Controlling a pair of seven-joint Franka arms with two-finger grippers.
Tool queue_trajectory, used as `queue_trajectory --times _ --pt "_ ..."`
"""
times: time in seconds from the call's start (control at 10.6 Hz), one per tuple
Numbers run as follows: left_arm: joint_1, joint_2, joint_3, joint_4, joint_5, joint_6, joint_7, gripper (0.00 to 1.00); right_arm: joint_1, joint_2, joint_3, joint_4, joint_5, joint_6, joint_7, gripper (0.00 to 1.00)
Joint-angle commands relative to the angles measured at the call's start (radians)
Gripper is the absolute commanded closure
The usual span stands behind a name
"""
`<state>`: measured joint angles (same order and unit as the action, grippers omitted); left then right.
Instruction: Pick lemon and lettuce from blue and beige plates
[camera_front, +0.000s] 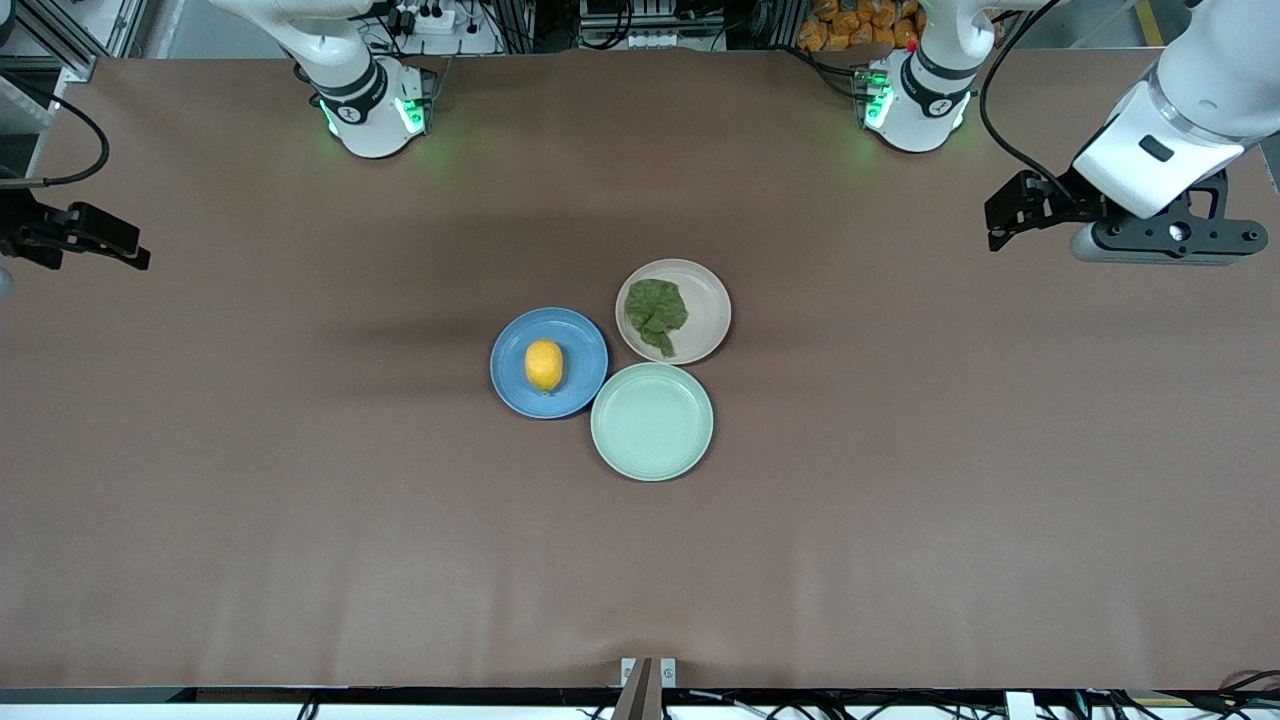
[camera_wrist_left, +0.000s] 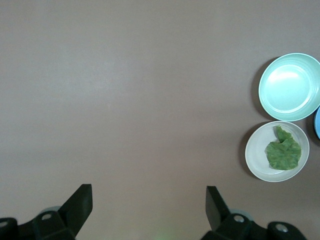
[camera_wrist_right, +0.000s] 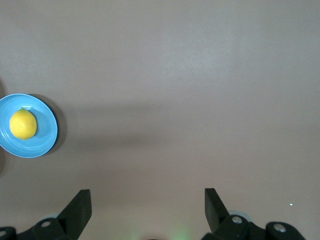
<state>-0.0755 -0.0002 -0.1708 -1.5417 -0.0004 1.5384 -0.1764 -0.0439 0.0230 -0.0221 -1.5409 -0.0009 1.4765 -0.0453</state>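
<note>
The lemon lies on the blue plate at the table's middle. The lettuce lies on the beige plate, beside the blue plate toward the left arm's end. My left gripper hangs open and empty over bare table at the left arm's end. My right gripper hangs open and empty at the right arm's end. The left wrist view shows the open gripper, the lettuce and the beige plate. The right wrist view shows the open gripper, the lemon and the blue plate.
An empty mint-green plate sits nearer to the front camera, touching both other plates; it also shows in the left wrist view. The brown table lies bare around the plates.
</note>
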Motion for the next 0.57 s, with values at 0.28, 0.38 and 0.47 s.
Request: queue_trajectory --times 0.28,0.38,0.47 --pt "0.010 0.012 -0.001 0.025 -0.001 -0.018 0.041 0.00 0.001 -0.015 -0.002 -0.011 -0.004 -0.008 0.002 0.00" --pt "0.010 0.015 -0.001 0.026 -0.001 -0.017 0.038 0.00 0.001 -0.015 -0.002 -0.011 -0.004 -0.008 0.002 0.00" --pt "0.010 0.017 -0.001 0.026 -0.001 -0.017 0.038 0.00 0.001 -0.015 -0.002 -0.011 -0.004 -0.008 0.002 0.00"
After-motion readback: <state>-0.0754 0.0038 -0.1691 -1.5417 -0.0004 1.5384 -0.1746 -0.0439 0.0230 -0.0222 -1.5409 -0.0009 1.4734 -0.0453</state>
